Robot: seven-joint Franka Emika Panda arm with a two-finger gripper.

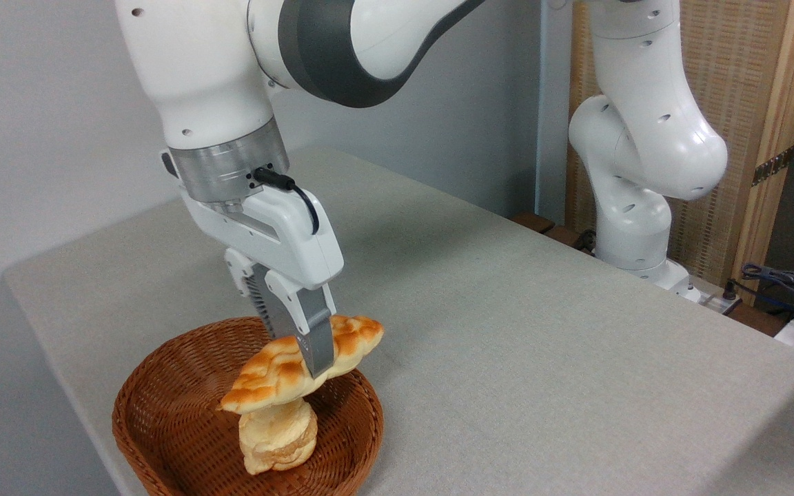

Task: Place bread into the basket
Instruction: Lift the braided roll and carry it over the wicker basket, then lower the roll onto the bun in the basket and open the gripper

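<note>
My arm's glossy white plastic shell [197, 76], brushed metal wrist ring [228, 162] and matt grey ridged fingers [314, 337] fill the upper left. At lower left, a reddish-brown woven wicker basket [163, 427], the bread [280, 372] with its shiny golden crust, and a pale flaky bun [280, 434]. The table [542, 344] wears matt, fine-textured grey cloth. Upper right: a woven rattan panel [735, 76] in smooth pale wood.

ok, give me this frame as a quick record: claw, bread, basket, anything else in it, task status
claw: opening on the braided loaf, fingers across its middle
braided loaf: held tilted over the basket, lower left end on or just above the round bun
basket: wicker, near the table's front left edge
round bun: pale, layered, standing inside the basket
table: grey cloth top
task status: loaf over basket, not yet released
</note>
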